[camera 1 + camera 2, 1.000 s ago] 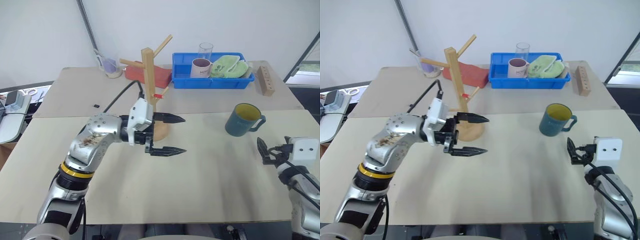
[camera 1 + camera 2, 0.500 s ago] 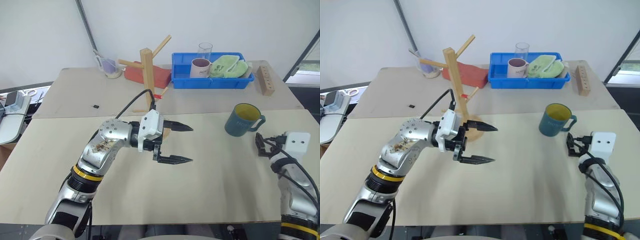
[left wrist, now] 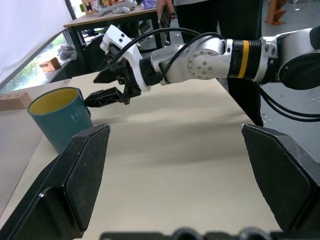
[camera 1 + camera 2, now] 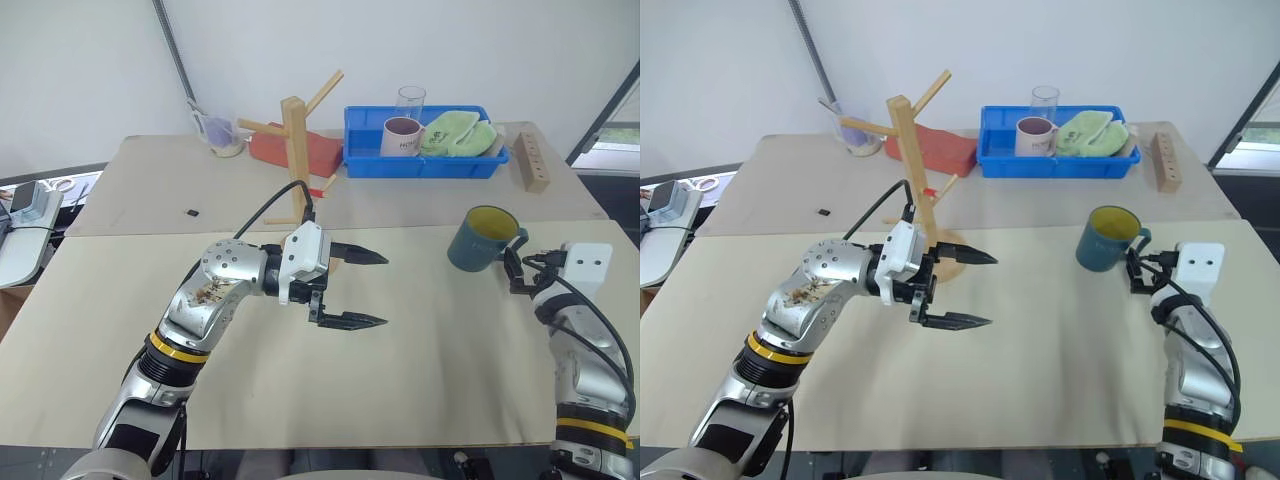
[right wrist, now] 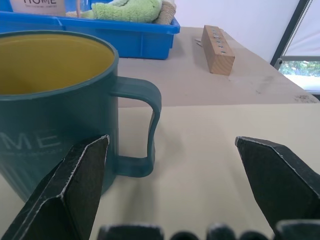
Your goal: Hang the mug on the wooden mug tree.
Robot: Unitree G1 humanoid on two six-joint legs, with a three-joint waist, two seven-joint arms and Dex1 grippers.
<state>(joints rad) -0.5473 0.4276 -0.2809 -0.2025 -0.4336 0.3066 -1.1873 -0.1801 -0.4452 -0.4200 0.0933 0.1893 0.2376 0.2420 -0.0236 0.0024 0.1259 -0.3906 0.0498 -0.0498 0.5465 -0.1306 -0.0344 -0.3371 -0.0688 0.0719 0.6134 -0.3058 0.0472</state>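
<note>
Pale table (image 4: 420, 350), white wall behind. You had the mug (image 4: 481, 239) upright at the right, handle toward the right claw (image 4: 515, 275), which sat just beside it, wide open, empty. Left claw (image 4: 355, 288) open, empty, near the mug tree (image 4: 295, 150). Blue tray (image 4: 420, 163) held a white mug, green cloth.
</note>
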